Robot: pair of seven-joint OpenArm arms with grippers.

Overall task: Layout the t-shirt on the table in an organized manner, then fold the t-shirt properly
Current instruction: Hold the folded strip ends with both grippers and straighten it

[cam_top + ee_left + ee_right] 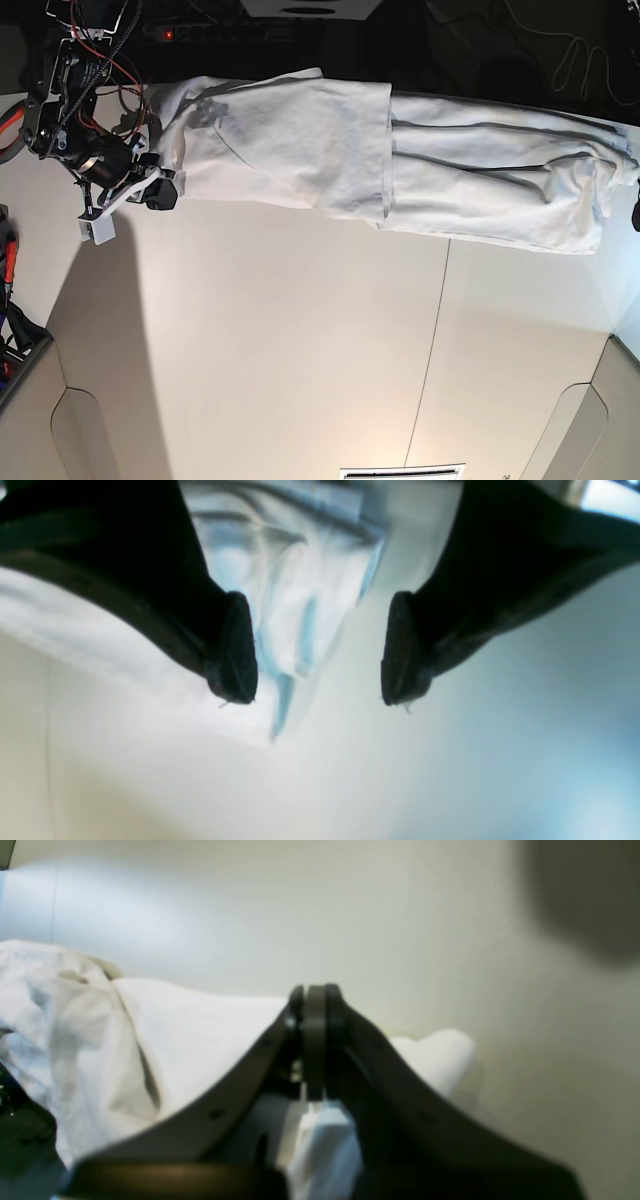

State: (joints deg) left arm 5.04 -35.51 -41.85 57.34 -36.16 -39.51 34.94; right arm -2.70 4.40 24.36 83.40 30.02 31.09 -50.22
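Observation:
The white t-shirt (380, 165) lies stretched in a long wrinkled band along the far edge of the white table (280, 350). My right gripper (160, 190) is at the shirt's left end. In the right wrist view it (314, 990) is shut, with the shirt's fabric (200, 1040) under it and a fold of cloth between the fingers. My left gripper (315, 697) is open well above the table, with a corner of the shirt (300, 580) lying between and behind its fingers (232, 650). In the base view only a dark bit of the left gripper (636, 215) shows at the shirt's right end.
A thin dark seam (432, 350) runs across the table. Cables and dark equipment (500, 40) lie beyond the far edge. Grey panels stand at the near left (30, 420) and near right (610, 420) corners.

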